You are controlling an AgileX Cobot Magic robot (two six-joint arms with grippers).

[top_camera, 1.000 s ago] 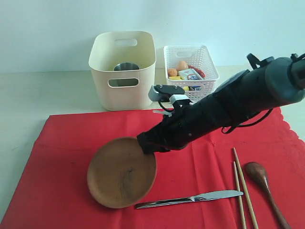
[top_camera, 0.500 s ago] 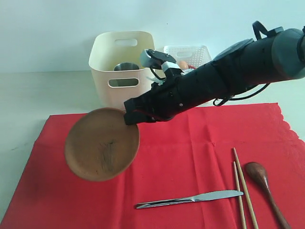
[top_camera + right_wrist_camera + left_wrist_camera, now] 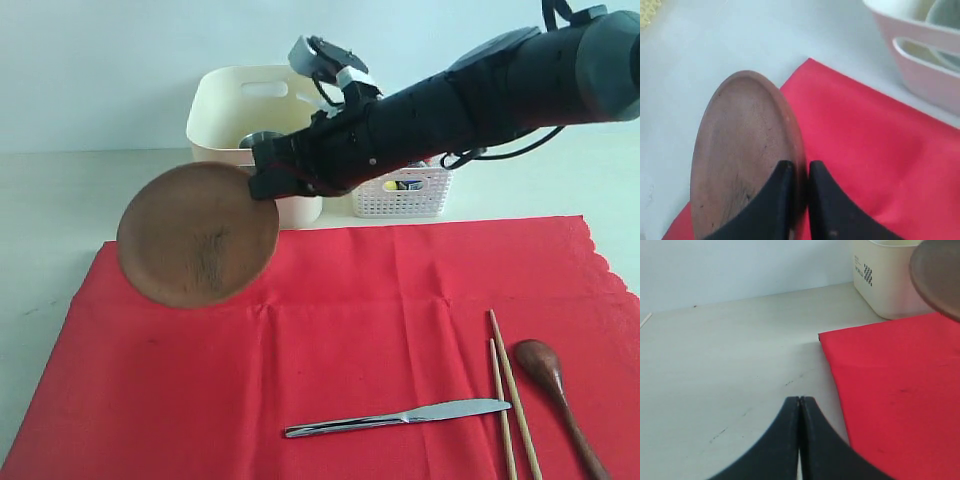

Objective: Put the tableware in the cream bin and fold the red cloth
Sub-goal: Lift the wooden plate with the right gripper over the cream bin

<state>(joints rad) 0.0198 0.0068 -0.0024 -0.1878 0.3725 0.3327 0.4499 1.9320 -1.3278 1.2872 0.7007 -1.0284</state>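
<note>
Brown plate [image 3: 197, 237]: held by its rim in my right hand [image 3: 797, 172], tilted in the air near the cream bin [image 3: 212, 115] | done: steel cup [image 3: 256, 138] in bin | to do: knife [image 3: 400, 416], chopsticks [image 3: 505, 395], spoon [image 3: 552, 380] lie on the unfolded red cloth [image 3: 380, 310] | left hand [image 3: 799, 402]: closed, empty, over the desk [image 3: 730, 355].

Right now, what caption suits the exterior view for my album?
Right gripper holds the brown plate tilted above a corner of the red cloth, near the cream bin.

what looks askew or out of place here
Only the brown plate: it hangs tilted, nearly on edge, pinched by its rim in the jaws of the right gripper, above the far-left corner of the red cloth, near the cream bin. Nothing looks spilled or damaged.
</note>
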